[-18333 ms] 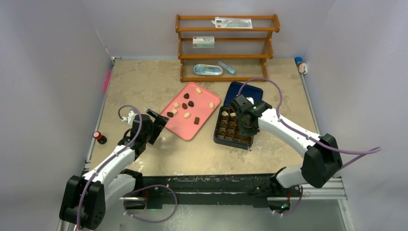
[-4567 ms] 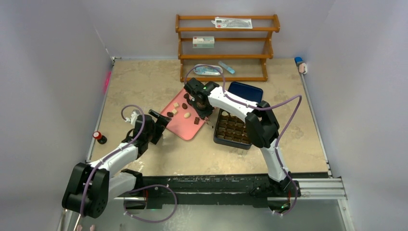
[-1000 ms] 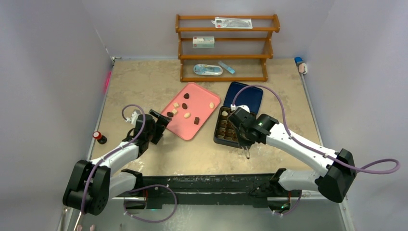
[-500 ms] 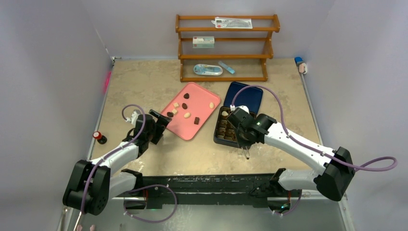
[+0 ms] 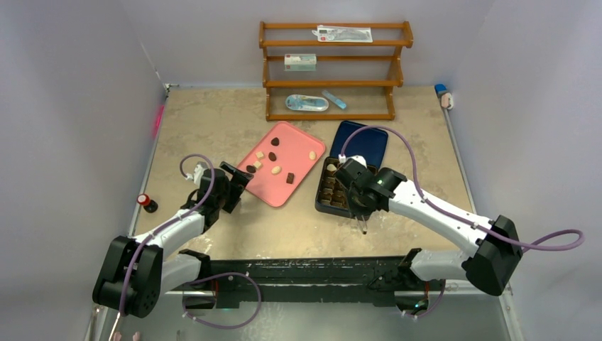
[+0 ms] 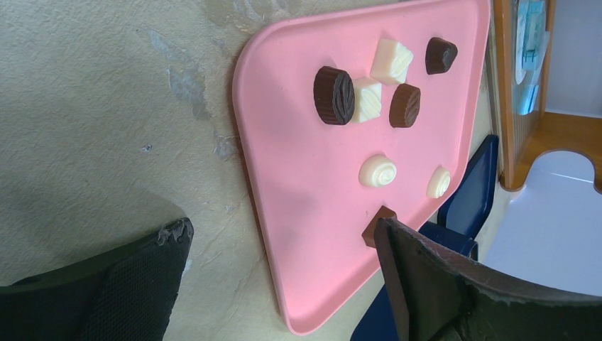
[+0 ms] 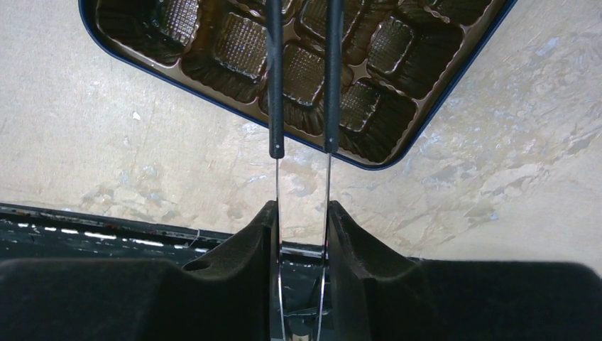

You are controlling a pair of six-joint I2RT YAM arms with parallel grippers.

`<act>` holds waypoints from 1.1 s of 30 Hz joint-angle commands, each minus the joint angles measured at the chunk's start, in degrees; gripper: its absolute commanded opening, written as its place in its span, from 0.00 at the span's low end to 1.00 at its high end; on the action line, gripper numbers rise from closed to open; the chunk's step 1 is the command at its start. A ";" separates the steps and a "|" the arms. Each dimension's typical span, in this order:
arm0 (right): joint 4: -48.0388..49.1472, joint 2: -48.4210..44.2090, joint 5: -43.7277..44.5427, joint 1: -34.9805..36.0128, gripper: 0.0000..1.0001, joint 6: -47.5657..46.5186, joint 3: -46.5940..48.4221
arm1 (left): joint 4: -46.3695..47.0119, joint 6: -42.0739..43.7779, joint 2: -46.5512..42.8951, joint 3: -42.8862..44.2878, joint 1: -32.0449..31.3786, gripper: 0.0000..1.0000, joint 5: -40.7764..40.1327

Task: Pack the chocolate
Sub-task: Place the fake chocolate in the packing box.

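Right gripper: narrow, its two padded fingers pinching the thin metal arms of a pair of tweezers. The black-tipped prongs stand slightly apart with nothing between them, reaching over the near edge of a dark box of moulded cells, all of which look empty in the wrist view. From overhead this gripper sits right of centre in the frame, over the lower right part of the box, with the tweezers pointing toward the bottom edge. Left gripper: wide, holding nothing, resting left of centre overhead, just beside the lower left edge of a pink tray. Chocolate: eight loose pieces on the tray, four dark and four cream-white, clustered in the upper right of the left wrist view, one dark square partly hidden behind a finger. One pale piece lies in the box's upper left cell. Blue lid: flat on the table above the box. Wooden shelf: top centre.
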 commanded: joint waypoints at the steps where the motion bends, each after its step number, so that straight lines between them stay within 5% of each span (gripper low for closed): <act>1: 0.06 -1.63 0.18 0.39 0.30 -0.22 0.50 | 1.01 0.02 0.35 -0.13 0.50 0.99 0.34; 16: -0.18 0.48 -1.03 2.02 0.23 -3.28 7.05 | -0.25 0.15 -0.16 1.52 0.50 0.99 0.22; 33: 5.67 22.91 -4.84 4.44 0.26 -10.14 26.41 | -2.27 0.22 -2.57 1.67 0.50 0.99 -0.33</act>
